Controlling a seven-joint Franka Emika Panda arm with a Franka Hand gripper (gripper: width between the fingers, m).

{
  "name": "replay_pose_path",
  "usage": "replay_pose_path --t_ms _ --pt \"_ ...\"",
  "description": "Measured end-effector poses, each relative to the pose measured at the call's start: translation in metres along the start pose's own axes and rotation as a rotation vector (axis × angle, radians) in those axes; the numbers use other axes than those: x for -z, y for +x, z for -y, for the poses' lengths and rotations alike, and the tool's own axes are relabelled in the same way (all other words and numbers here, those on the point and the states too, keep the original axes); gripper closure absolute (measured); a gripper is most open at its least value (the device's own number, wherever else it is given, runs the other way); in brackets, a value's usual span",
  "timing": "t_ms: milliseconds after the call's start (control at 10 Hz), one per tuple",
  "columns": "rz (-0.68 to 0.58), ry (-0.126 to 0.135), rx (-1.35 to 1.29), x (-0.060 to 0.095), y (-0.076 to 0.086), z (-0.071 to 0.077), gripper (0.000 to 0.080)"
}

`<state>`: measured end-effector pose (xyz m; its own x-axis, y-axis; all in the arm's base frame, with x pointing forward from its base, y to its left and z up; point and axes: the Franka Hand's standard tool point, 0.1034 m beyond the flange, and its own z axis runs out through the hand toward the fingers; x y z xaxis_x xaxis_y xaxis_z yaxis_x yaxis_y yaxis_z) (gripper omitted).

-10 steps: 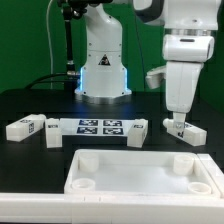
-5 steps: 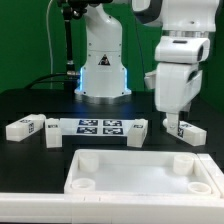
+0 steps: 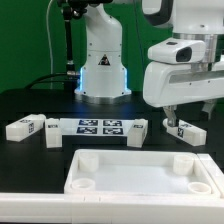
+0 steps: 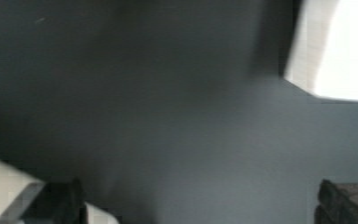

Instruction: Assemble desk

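Toward the desk's edge on the exterior view's right, the hand [image 3: 190,116] hangs low over a white leg [image 3: 188,131] lying on the black desk [image 3: 20,108], its fingers [image 3: 166,116] spread wide and clamped on nothing. The wrist view confirms it: only bare dark surface shows between the fingertips [image 4: 350,195]. A white tabletop [image 3: 140,175] lies rim-up along the desk's near edge, its corner sockets empty. Behind it, across the middle of the desk, runs a row: a second leg [image 3: 137,131] and a third leg [image 3: 52,131] at either end of the marker board [image 3: 98,126], with a fourth leg [image 3: 25,127] out toward the opposite edge. The likely step is picking up the nearest leg, and the risk is alignment. Since no leg appears between the fingertips, a straight descent could set one finger on top of the block, tipping it or skating it across the smooth surface toward the tabletop's rim. Closing off-centre could also pinch only a corner, so the leg twists or drops on lifting.
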<state>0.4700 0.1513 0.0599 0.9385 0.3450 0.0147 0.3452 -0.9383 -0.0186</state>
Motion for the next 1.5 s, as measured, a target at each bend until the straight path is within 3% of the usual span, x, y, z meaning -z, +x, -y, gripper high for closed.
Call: replay_pose_path --t_ms 500,600,800,900,1200,1500 --pt "0.037 -0.001 0.013 -0.002 -0.003 0.003 0.0151" --pt "0.135 -0.013 -0.051 -0.004 -0.014 0.01 0.0151" --pt "0.271 -0.026 -0.075 -0.014 -0.019 0.022 0.0151" --pt "0.319 -0.019 -0.084 -0.017 -0.019 0.024 0.0151" --pt "0.55 -0.03 -0.088 -0.016 -0.024 0.019 0.0151" --pt "0.733 0.006 -0.053 -0.023 -0.023 0.027 0.0151"
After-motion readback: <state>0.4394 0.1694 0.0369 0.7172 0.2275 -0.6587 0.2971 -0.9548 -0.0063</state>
